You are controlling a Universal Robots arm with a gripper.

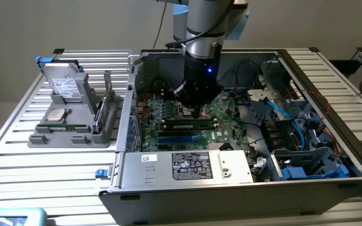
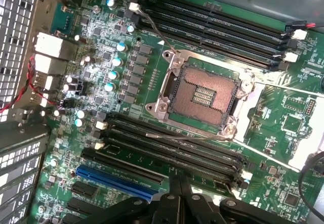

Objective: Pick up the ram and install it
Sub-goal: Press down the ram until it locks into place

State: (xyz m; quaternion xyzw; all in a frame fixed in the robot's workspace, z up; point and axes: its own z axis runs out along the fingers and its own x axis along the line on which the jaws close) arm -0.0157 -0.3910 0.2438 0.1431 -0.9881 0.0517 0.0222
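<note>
In the exterior view the ram [image 1: 190,126], a thin green stick with a small white label, lies along a black slot on the motherboard [image 1: 168,113] inside the open computer case [image 1: 187,165]. It sits just behind the blue slot [image 1: 177,136]. My gripper [image 1: 195,113] reaches down into the case, its tip just behind and above the ram. In the wrist view the gripper [image 2: 179,196] is shut, its dark fingers [image 2: 172,204] pressed together over the black slots [image 2: 172,148] next to the empty processor socket [image 2: 202,95]. There I cannot tell the ram from the slots.
A grey parts holder [image 1: 71,134] stands outside the case at the exterior view's left, carrying a drive [image 1: 64,84], a chip [image 1: 56,115] and an upright green card [image 1: 109,106]. Cables and drive bays [image 1: 294,141] crowd the case's other side. The power supply [image 1: 190,165] fills the near side.
</note>
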